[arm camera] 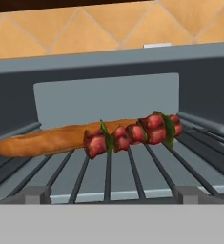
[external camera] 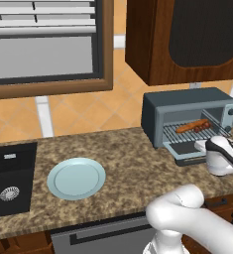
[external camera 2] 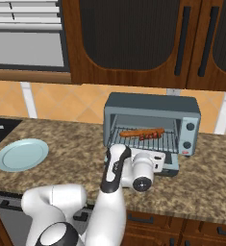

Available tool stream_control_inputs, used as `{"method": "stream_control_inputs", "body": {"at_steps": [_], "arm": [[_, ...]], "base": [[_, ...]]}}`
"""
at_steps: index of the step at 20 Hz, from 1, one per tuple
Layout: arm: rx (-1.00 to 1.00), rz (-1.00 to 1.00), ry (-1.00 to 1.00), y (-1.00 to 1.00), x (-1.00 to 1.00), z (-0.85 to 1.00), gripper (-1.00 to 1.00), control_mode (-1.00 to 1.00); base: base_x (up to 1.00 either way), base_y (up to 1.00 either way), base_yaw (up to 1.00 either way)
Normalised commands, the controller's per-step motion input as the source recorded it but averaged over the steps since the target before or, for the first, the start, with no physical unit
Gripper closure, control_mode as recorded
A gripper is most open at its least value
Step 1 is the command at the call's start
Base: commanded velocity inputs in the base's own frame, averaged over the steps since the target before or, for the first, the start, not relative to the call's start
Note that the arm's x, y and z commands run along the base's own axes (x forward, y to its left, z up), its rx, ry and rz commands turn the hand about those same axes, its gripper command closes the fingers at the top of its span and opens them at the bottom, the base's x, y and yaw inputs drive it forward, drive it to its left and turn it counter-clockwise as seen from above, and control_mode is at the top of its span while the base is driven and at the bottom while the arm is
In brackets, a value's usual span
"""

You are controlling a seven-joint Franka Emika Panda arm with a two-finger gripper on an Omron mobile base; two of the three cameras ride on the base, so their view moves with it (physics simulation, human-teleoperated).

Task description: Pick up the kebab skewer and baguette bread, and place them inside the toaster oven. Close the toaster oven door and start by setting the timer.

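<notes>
The grey-blue toaster oven [external camera 2: 153, 106] stands on the counter with its door [external camera 2: 171, 166] dropped flat. On its wire rack [arm camera: 132, 174] the orange-brown baguette bread [arm camera: 46, 140] lies lengthwise. The kebab skewer [arm camera: 132, 133], with dark red chunks, rests against the bread's right end. Both also appear on the rack from the base cameras, the baguette [external camera 2: 132, 132] to the left of the skewer [external camera 2: 150, 136]. My gripper [arm camera: 111, 195] hovers over the lowered door, just outside the oven mouth. It faces the rack, is open, and holds nothing. Its fingertips [arm camera: 35, 194] are wide apart.
A pale blue plate [external camera: 76, 177] lies bare on the speckled counter [external camera: 128, 163], left of the oven. The black sink [external camera: 9, 181] is further left. Two knobs [external camera 2: 190, 127] sit on the oven's right panel. Dark wood cabinets [external camera 2: 133, 38] hang above.
</notes>
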Motion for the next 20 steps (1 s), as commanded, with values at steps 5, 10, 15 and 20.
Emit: {"method": "stream_control_inputs", "body": {"at_steps": [5,10,15,20], "arm": [[0.00,0.00,0.00,0.00,0.04,-0.06,-1.00,-1.00],[0.00,0.00,0.00,0.00,0.13,-0.04,-1.00,-1.00],[0.00,0.00,0.00,0.00,0.19,0.00,-1.00,-1.00],[0.00,0.00,0.00,0.01,0.21,0.00,-1.00,-1.00]], "base": [[0.00,0.00,0.00],[0.00,0.00,0.00],[0.00,0.00,0.00],[0.00,0.00,0.00]]}}
